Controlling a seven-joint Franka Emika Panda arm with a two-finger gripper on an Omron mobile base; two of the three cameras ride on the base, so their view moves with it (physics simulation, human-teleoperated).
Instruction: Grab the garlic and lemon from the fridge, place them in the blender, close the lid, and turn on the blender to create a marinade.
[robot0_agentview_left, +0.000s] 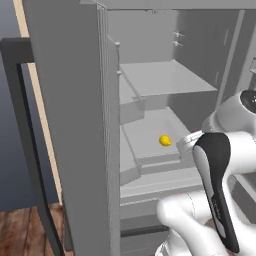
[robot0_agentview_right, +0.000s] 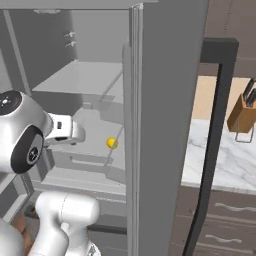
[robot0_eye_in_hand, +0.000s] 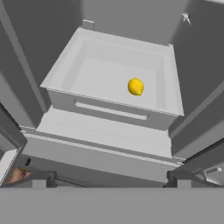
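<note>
The fridge (robot0_agentview_left: 70, 125) stands open, its tall grey door (robot0_agentview_right: 160, 100) swung out beside me. A small yellow lemon (robot0_eye_in_hand: 135, 86) lies right of centre in a shallow grey drawer tray (robot0_eye_in_hand: 65, 65) on a lower shelf; it also shows as the lemon (robot0_agentview_left: 165, 140) and the lemon (robot0_agentview_right: 112, 143) in the base views. My gripper (robot0_eye_in_hand: 111, 177) hovers in front of and above the tray, short of the lemon, open with nothing between its fingers. The garlic, the blender and the lid are out of view.
Grey shelves (robot0_agentview_left: 165, 80) sit above the tray, and a flat ledge (robot0_eye_in_hand: 105, 135) lies before it. Fridge walls close in on both sides. A black bar handle is fixed to the door. A knife block (robot0_agentview_right: 242, 115) rests on a marble counter (robot0_agentview_right: 225, 155).
</note>
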